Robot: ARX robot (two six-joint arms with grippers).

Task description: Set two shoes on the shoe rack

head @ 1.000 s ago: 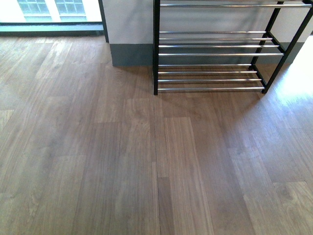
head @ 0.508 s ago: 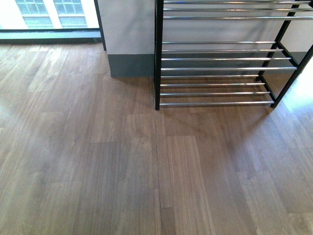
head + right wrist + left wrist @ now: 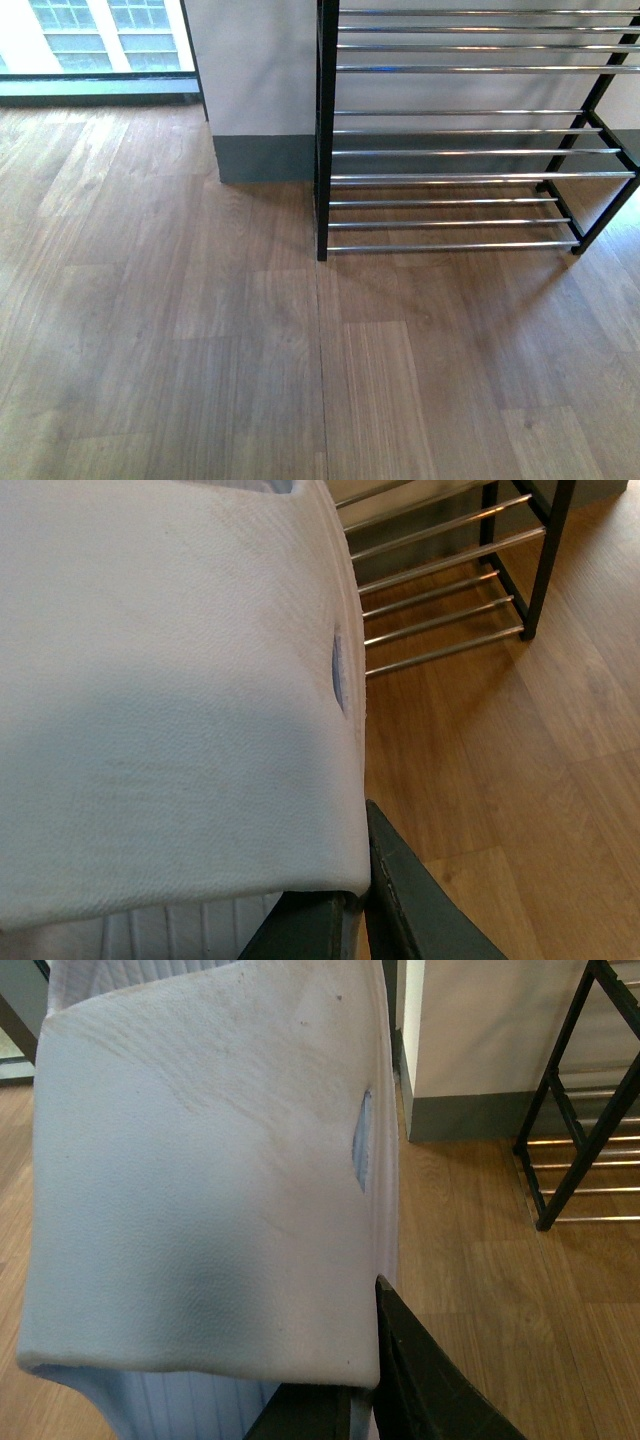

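The shoe rack, black side frames with chrome bars, stands on the floor at the upper right of the front view; no arm or shoe shows there. In the left wrist view a shoe's white upper fills most of the picture, and my left gripper is shut on it, one dark finger against its edge. The rack's black frame is beyond it. In the right wrist view the other shoe's white upper is clamped in my shut right gripper, with the rack's lower bars just past it.
A white wall pillar with a grey baseboard stands directly left of the rack. A window runs along the far left. Brown wooden floor covers the rest of the front view.
In the front view the rack has grown larger and slid lower in the picture, so the view has come closer to it. More upper bars now show.
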